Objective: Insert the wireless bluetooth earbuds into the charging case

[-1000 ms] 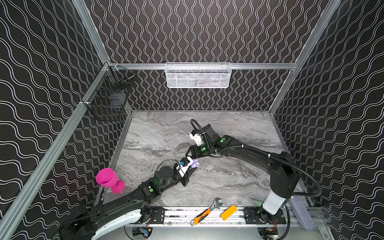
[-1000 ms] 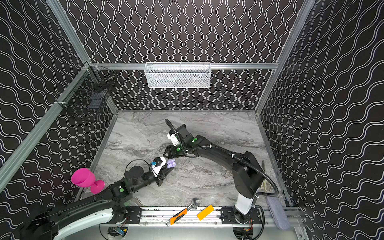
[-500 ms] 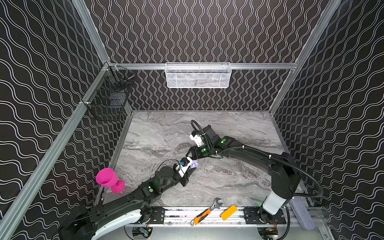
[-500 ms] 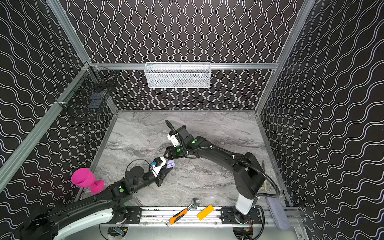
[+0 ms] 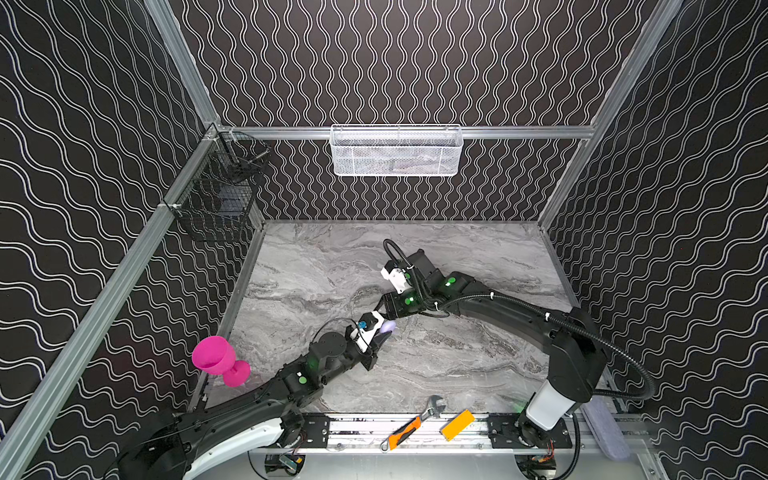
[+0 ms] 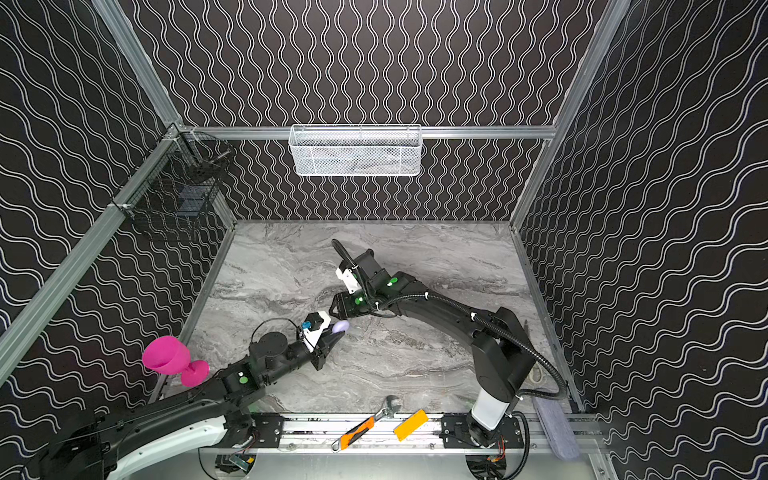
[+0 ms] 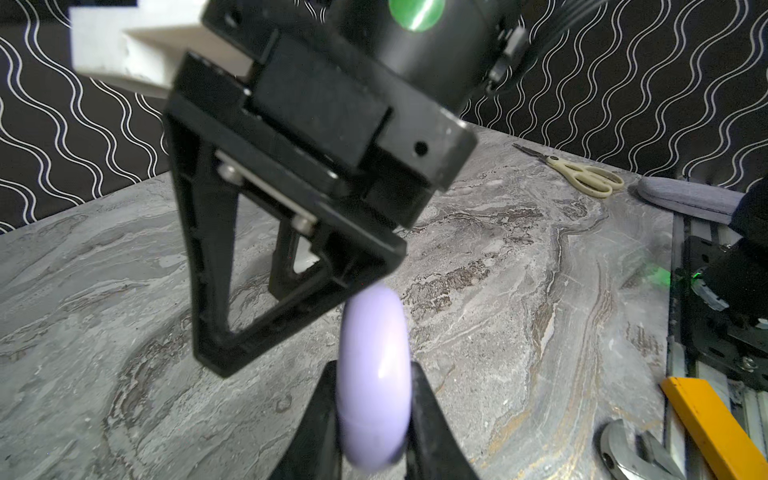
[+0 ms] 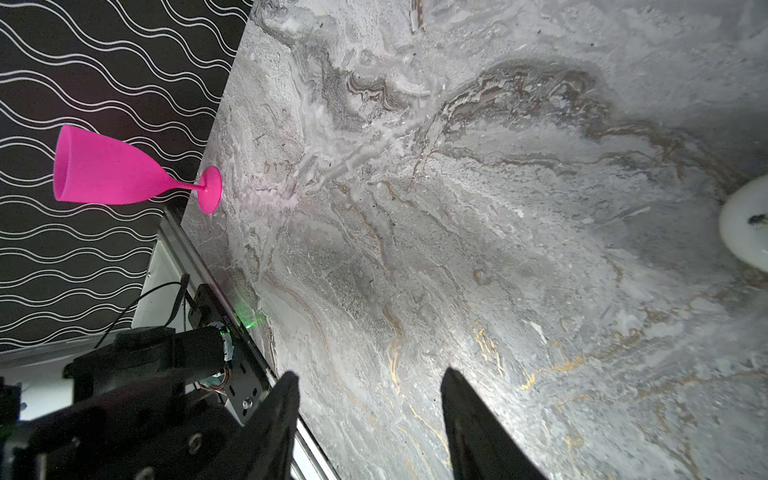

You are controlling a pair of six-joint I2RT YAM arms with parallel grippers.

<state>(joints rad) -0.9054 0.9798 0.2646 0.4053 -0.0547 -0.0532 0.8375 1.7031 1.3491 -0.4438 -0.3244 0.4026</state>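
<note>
My left gripper (image 5: 384, 332) (image 7: 373, 368) is shut on a pale lavender round charging case (image 5: 389, 326) (image 6: 340, 326) (image 7: 374, 374), held on edge above the marble table (image 5: 457, 365). My right gripper (image 5: 380, 308) (image 8: 370, 374) hovers just behind and above that case. It is open, with only bare table between its fingers. A white rounded case (image 8: 748, 224) shows partly at the border of the right wrist view. The earbuds are out of view.
A pink goblet (image 5: 216, 359) stands at the table's left front corner. An orange-handled wrench (image 5: 432, 405) and a yellow block (image 5: 457, 424) lie on the front rail. Scissors (image 7: 582, 174) and a grey pouch (image 7: 685, 199) lie by the right wall.
</note>
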